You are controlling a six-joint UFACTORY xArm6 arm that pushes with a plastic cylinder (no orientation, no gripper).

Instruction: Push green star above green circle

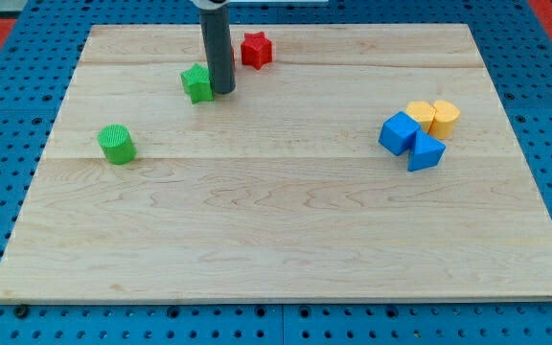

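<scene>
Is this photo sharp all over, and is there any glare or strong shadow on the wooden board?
In the camera view, the light is even; the wooden board shows no glare. The blocks are sharp and cast only faint, short shadows. My tip rests just right of the green star. The rod's top is cut off by the view's top edge.

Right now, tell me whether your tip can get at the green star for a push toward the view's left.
Probably yes. My tip stands right against the green star on its right side, nothing between them. The red star sits behind, out of the way, and the green circle lies farther left.
</scene>
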